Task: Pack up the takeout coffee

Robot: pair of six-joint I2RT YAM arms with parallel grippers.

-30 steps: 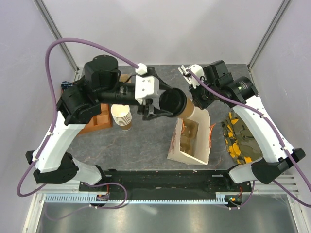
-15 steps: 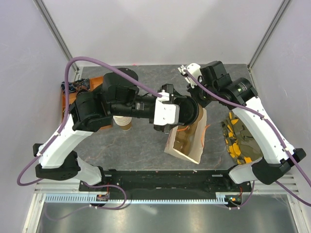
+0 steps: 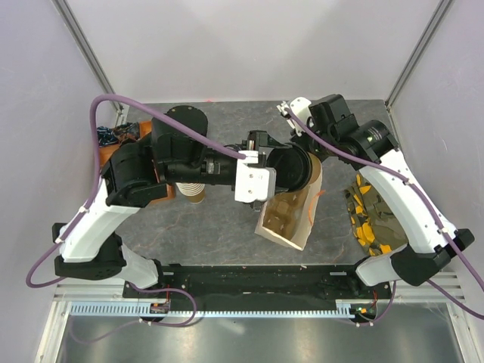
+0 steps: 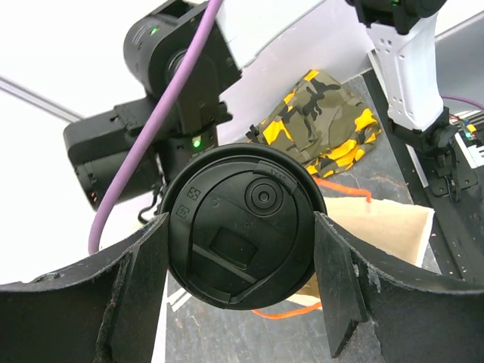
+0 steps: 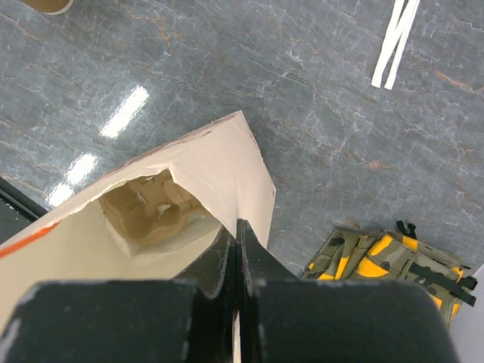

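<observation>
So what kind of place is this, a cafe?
Probably a robot test booth, not a cafe: plain walls box in a grey table, and the left gripper holds the takeout coffee by a paper bag.

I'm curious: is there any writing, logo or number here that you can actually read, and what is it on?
No text can be read in any view.
Lid of the takeout coffee: small embossed symbols and a curved line of lettering near the rim, too small to read.
Paper bag: no print visible.
</observation>
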